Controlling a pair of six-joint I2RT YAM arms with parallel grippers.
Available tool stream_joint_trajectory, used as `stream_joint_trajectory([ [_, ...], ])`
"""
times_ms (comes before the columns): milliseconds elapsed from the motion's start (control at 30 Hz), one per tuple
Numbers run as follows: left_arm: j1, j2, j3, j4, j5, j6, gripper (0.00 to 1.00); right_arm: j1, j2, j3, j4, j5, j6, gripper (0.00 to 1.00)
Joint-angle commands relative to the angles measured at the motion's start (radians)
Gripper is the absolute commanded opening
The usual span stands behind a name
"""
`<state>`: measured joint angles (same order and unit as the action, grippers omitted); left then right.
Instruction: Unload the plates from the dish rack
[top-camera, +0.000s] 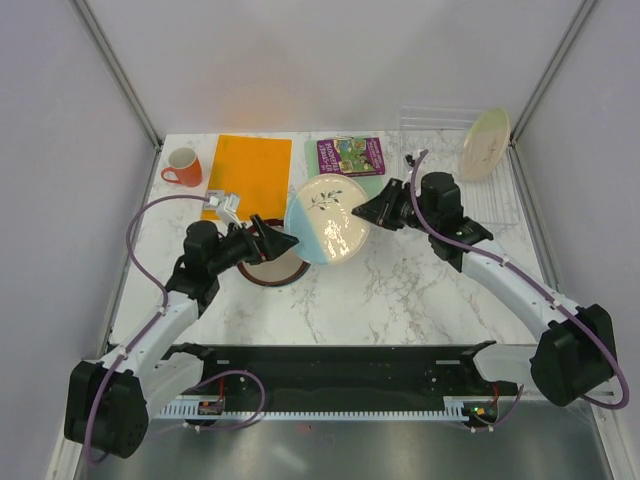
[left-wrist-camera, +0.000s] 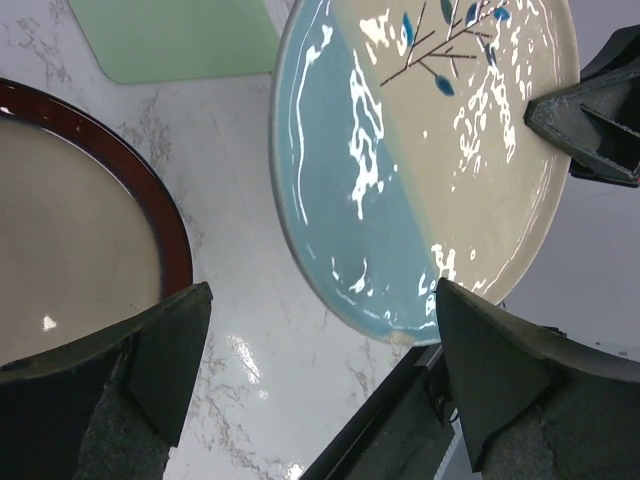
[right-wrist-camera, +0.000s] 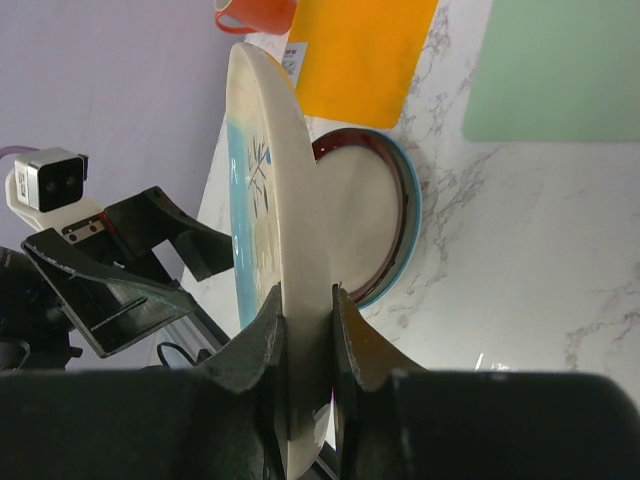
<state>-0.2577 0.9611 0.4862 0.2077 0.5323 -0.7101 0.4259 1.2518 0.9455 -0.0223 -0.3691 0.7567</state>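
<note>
My right gripper (top-camera: 362, 212) is shut on the rim of the cream-and-light-blue plate with the leaf sprig (top-camera: 328, 222) and holds it tilted above the table; in the right wrist view the jaws (right-wrist-camera: 305, 325) clamp its edge (right-wrist-camera: 262, 180). My left gripper (top-camera: 286, 242) is open and empty beside the plate's near-left edge (left-wrist-camera: 400, 150), fingers (left-wrist-camera: 150, 360) apart. The maroon-rimmed plate (top-camera: 268, 273) lies flat under the left gripper. The beige plate (top-camera: 485, 143) stands in the dish rack (top-camera: 498, 205). The fruit-motif plate is not visible.
An orange mug (top-camera: 182, 166) and an orange mat (top-camera: 250, 172) lie at the back left. A purple packet (top-camera: 351, 155) lies behind the held plate, and a green mat (left-wrist-camera: 170, 35) lies partly beneath it. Walls close in on both sides.
</note>
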Motion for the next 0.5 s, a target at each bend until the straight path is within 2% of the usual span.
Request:
stream_joint_trajectory([
  [0,-0.012,0.014,0.045,0.062,-0.032,-0.032,0.99,0.043,0.001,0.03,0.248,-0.044,0.084,0.0],
  [233,-0.017,0.014,0.028,0.081,-0.051,-0.02,0.96,0.065,0.006,-0.007,0.344,-0.085,0.161,0.0],
  [367,-0.017,0.019,0.022,0.099,-0.049,-0.008,0.77,0.065,0.014,-0.057,0.438,-0.123,0.258,0.0],
  [400,-0.017,0.015,0.02,0.104,-0.051,-0.002,0.62,0.065,0.015,-0.082,0.476,-0.128,0.273,0.0],
  [433,-0.017,0.013,0.02,0.107,-0.051,0.001,0.57,0.065,0.014,-0.094,0.492,-0.134,0.288,0.0],
  [467,-0.017,0.011,0.019,0.114,-0.051,0.006,0.46,0.066,0.014,-0.105,0.505,-0.137,0.312,0.0],
])
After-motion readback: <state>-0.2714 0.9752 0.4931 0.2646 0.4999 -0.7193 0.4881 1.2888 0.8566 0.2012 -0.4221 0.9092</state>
